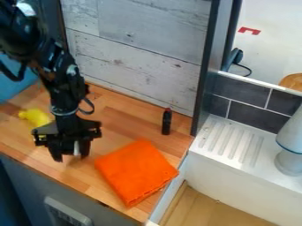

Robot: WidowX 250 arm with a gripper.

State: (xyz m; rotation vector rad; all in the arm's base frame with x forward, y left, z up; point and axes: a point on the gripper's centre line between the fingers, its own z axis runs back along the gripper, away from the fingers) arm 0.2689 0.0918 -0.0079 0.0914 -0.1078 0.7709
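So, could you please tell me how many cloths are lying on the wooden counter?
1: the orange cloth, near the counter's front edge, just right of the gripper in the picture. Another could be hidden behind the arm.

A small dark bottle [167,122] with a red top is on the wood counter [121,112], near a wall of pale, scratchy boards [138,66]. A tall dark post [207,75] goes up at the end of the boards. Past it are dark gray tiles [240,92] and a white ledge [230,139] with long bumpy lines. A white thing [289,161] with a blue ring is on the ledge. Up high, there is a red mark [249,31] on a white wall [274,42].
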